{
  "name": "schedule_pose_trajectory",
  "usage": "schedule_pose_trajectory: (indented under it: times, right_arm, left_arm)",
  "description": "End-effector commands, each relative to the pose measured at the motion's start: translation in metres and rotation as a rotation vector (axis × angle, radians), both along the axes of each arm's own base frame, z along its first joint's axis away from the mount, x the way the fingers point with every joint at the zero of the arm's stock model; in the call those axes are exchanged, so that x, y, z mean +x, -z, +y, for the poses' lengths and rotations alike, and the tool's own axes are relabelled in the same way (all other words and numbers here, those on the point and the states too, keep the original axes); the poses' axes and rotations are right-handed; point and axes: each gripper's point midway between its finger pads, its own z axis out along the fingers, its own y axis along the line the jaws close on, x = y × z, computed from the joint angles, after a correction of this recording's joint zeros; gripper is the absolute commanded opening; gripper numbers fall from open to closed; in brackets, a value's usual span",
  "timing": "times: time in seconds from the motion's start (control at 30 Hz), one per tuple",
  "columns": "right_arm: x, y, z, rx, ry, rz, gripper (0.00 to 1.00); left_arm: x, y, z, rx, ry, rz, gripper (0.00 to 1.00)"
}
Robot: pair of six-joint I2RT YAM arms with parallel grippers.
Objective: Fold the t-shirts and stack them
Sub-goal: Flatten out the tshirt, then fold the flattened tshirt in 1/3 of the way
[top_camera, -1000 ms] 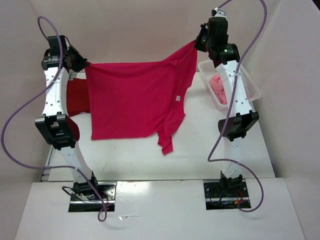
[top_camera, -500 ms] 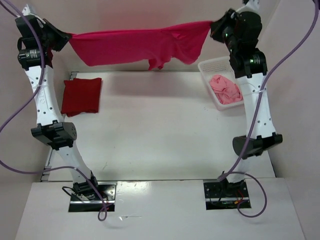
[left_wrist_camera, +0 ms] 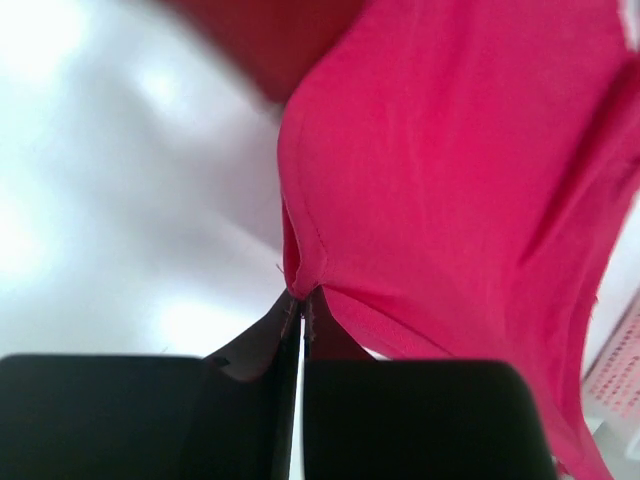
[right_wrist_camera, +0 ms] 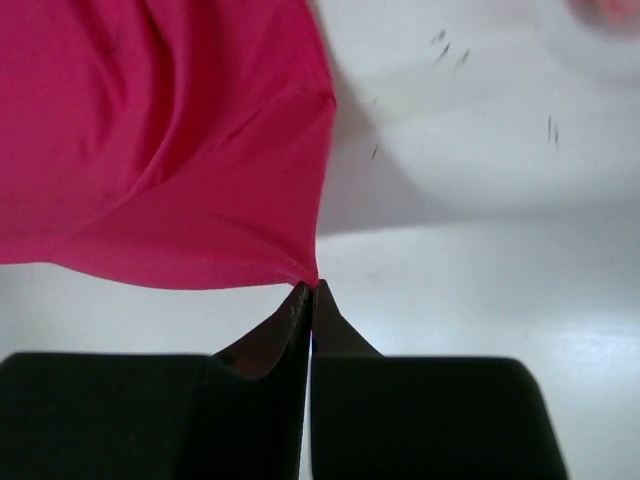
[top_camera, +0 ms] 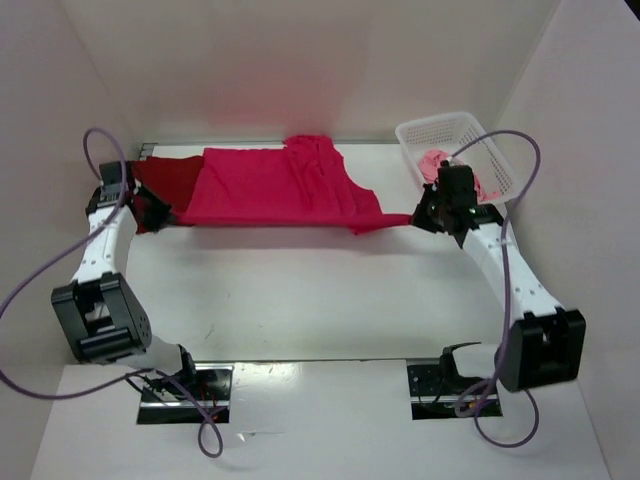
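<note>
The bright magenta-pink t-shirt [top_camera: 270, 188] lies spread across the back of the table, stretched between both grippers. My left gripper [top_camera: 160, 213] is shut on its left corner [left_wrist_camera: 300, 285]. My right gripper [top_camera: 425, 219] is shut on its right corner [right_wrist_camera: 312, 280]. The dark red t-shirt [top_camera: 165, 180] lies folded at the back left, partly covered by the magenta shirt; it also shows in the left wrist view [left_wrist_camera: 270, 40]. The pale pink t-shirt [top_camera: 435, 165] lies crumpled in the basket.
A white plastic lattice basket [top_camera: 470, 135] stands at the back right, just behind my right gripper. The table's back wall runs right behind the shirts. Bare white table [top_camera: 300, 290] lies in front of the magenta shirt.
Both arms have come down from high up, lowering the magenta shirt from hanging in the air onto the back of the table, over part of the dark red shirt.
</note>
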Motion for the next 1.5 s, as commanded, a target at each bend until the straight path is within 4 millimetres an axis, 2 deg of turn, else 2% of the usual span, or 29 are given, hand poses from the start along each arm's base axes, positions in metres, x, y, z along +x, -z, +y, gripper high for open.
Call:
schedule_pose_trajectory:
  times: [0.0,0.03,0.13,0.17,0.23,0.3,0.37,0.43,0.5,0.6,0.67,0.7,0.77,0.9,0.93,1.0,1.03,1.07,1.1,1.13,1.17,1.2,1.3,1.33,1.37,1.4,1.47]
  right_arm:
    - [-0.044,-0.011,0.001,0.085,0.021,0.002,0.0]
    - [-0.058,-0.001,0.003,0.109,0.027,0.064,0.0]
    - [-0.09,0.012,0.013,0.178,0.02,0.156,0.0]
    - [-0.105,0.017,0.012,0.192,0.047,0.205,0.0]
    - [-0.127,0.014,0.015,0.227,0.046,0.221,0.0]
    - [-0.161,0.019,0.022,0.277,0.043,0.313,0.0]
    - [-0.181,0.014,0.03,0.312,0.043,0.337,0.0]
    - [-0.191,0.006,0.029,0.326,0.048,0.311,0.0]
    - [-0.198,0.006,0.028,0.326,0.061,0.343,0.0]
    - [-0.196,0.003,0.031,0.331,0.054,0.337,0.0]
    - [-0.185,0.011,0.029,0.308,0.062,0.344,0.0]
    - [-0.17,0.011,0.032,0.316,0.055,0.307,0.0]
    - [-0.145,0.026,0.032,0.29,0.066,0.312,0.0]
    - [-0.074,0.034,0.033,0.239,0.072,0.222,0.0]
    - [-0.057,0.042,0.034,0.225,0.083,0.24,0.0]
    - [-0.038,0.054,0.033,0.198,0.085,0.251,0.0]
    - [-0.022,0.049,0.034,0.184,0.079,0.227,0.0]
    - [-0.013,0.065,0.031,0.155,0.09,0.257,0.0]
    - [0.002,0.057,0.032,0.153,0.094,0.227,0.0]
    - [0.009,0.057,0.033,0.147,0.087,0.225,0.0]
    - [0.015,0.065,0.031,0.129,0.101,0.243,0.0]
    - [0.03,0.056,0.032,0.129,0.104,0.209,0.0]
    - [0.057,0.059,0.031,0.1,0.113,0.207,0.0]
    - [0.062,0.062,0.032,0.093,0.107,0.21,0.0]
    - [0.067,0.076,0.033,0.086,0.109,0.241,0.0]
    - [0.077,0.075,0.032,0.076,0.118,0.229,0.0]
    - [0.085,0.087,0.031,0.058,0.119,0.247,0.0]
  left_arm:
    - [-0.032,0.004,0.012,0.027,-0.057,-0.025,0.0]
    - [-0.051,0.031,0.006,-0.011,-0.057,0.045,0.0]
    - [-0.082,0.059,-0.013,-0.103,-0.035,0.127,0.0]
    - [-0.099,0.072,-0.017,-0.13,-0.036,0.173,0.0]
    - [-0.114,0.075,-0.021,-0.158,-0.024,0.196,0.0]
    - [-0.123,0.059,-0.027,-0.172,-0.013,0.184,0.0]
    - [-0.127,0.044,-0.028,-0.15,0.0,0.155,0.0]
    - [-0.134,0.039,-0.033,-0.157,0.017,0.163,0.0]
    - [-0.14,0.045,-0.04,-0.182,0.028,0.173,0.0]
    - [-0.142,0.046,-0.041,-0.178,0.036,0.172,0.0]
    - [-0.135,0.049,-0.044,-0.184,0.049,0.157,0.0]
    - [-0.125,0.05,-0.037,-0.17,0.044,0.146,0.0]
    - [-0.109,0.047,-0.036,-0.155,0.051,0.125,0.0]
    - [-0.076,0.064,-0.024,-0.167,0.038,0.144,0.0]
    - [-0.07,0.066,-0.022,-0.172,0.03,0.142,0.0]
    - [-0.056,0.081,-0.025,-0.173,0.044,0.171,0.0]
    - [-0.049,0.081,-0.021,-0.165,0.039,0.172,0.0]
    - [-0.043,0.089,-0.023,-0.171,0.052,0.192,0.0]
    - [-0.04,0.09,-0.022,-0.173,0.052,0.195,0.0]
    - [-0.032,0.086,-0.023,-0.174,0.052,0.183,0.0]
    - [-0.028,0.089,-0.02,-0.164,0.046,0.183,0.0]
    - [-0.022,0.087,-0.018,-0.165,0.038,0.171,0.0]
    - [-0.008,0.088,-0.013,-0.166,0.038,0.171,0.0]
    - [-0.004,0.089,-0.012,-0.163,0.038,0.165,0.0]
    - [-0.002,0.097,-0.01,-0.168,0.025,0.186,0.0]
    - [0.0,0.1,-0.009,-0.171,0.024,0.193,0.0]
    - [0.006,0.108,-0.005,-0.164,0.017,0.204,0.0]
